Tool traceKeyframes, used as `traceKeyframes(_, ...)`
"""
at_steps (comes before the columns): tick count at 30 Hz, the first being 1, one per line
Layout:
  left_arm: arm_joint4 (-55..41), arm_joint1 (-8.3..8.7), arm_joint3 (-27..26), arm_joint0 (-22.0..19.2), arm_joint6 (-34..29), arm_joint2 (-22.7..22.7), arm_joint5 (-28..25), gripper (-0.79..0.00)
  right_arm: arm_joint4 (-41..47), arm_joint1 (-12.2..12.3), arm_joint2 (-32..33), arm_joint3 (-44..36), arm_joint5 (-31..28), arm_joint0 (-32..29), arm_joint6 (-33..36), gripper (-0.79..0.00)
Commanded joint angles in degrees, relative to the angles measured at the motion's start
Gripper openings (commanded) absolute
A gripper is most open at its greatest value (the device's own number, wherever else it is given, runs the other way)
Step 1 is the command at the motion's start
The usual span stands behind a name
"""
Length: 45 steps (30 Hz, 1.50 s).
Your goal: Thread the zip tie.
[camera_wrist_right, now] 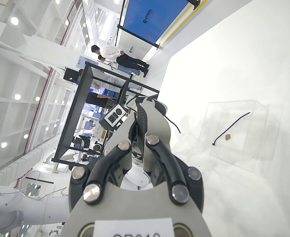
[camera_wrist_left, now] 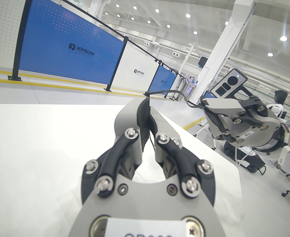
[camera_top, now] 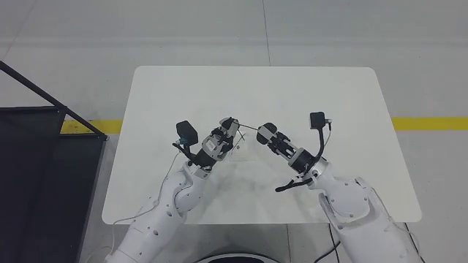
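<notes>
The left gripper (camera_wrist_left: 147, 114) is seen clamped on what looks like the tail end of the black zip tie (camera_wrist_left: 148, 95). The strap is arched through open air to the right gripper (camera_wrist_right: 141, 114), which is likewise shut on it above the table (camera_top: 329, 102). The free tail is seen projecting down from the left jaws, so it would probably need bending back toward the head. The head's slot cannot be made out. A spare tie (camera_wrist_right: 233, 124) is held in a clear box (camera_wrist_right: 261, 134).

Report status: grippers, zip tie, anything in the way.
Left gripper shut on zip tie. Right gripper shut on same tie. Clear box with a second tie on table, nothing blocking.
</notes>
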Motion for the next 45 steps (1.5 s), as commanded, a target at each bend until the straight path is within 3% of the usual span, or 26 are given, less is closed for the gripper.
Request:
traceKeyframes(1,0.0,0.0,0.0,0.0,0.0,0.0,0.0,-0.785,-0.48,-0.03,-0.16,-0.05,0.52,0.16,0.12,-0.785)
traceKeyframes(24,0.0,0.0,0.0,0.0,0.0,0.0,0.0,-0.785,-2.5,-0.64,-0.89,-0.51,9.25,1.35,-1.52,-0.785)
traceKeyframes(45,0.0,0.0,0.0,0.0,0.0,0.0,0.0,-0.785,0.24,-0.73,1.16,-0.5,3.49,-0.57,-1.33,-0.785)
